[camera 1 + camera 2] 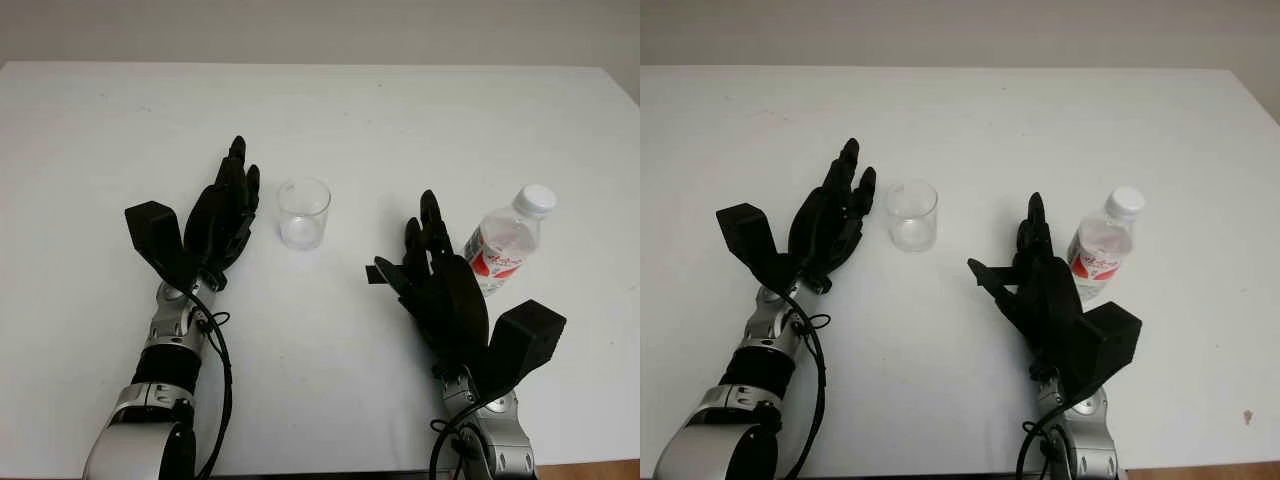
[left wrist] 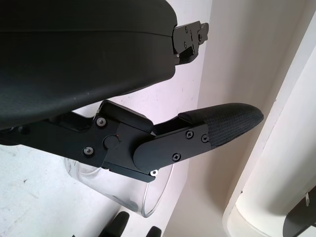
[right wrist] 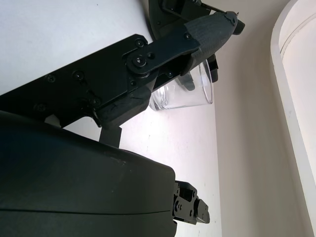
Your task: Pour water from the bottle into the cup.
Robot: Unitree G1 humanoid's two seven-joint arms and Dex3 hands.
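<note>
Desk (image 1: 320, 110): plain white flat surface, carrying everything.
Cup (image 1: 303, 213): small clear plastic tumbler, standing upright near the desk's middle, open mouth up, looking empty. It is also showing in the left wrist view (image 2: 148, 197) and the right wrist view (image 3: 190, 94), seen through the black fingers.
Bottle (image 1: 508, 240): small clear plastic water bottle with a white screw cap and a red-and-white label round its middle. It is sitting on the right side of the desk, cap still on; from this angle I can't say whether it is standing or leaning. Well apart from the cup.
Left hand (image 1: 222, 215): black five-finger hand, open and holding nothing, sitting just beside the cup on its left, fingertips pointing away from the robot. Not touching the cup as far as the head views are showing.
Right hand (image 1: 440, 285): black five-finger hand, open and holding nothing, sitting between cup and bottle, much nearer the bottle, just beside its left flank. Contact with the bottle: can't tell.
Arms: both coming in from the near edge, silver forearms with black cables.
</note>
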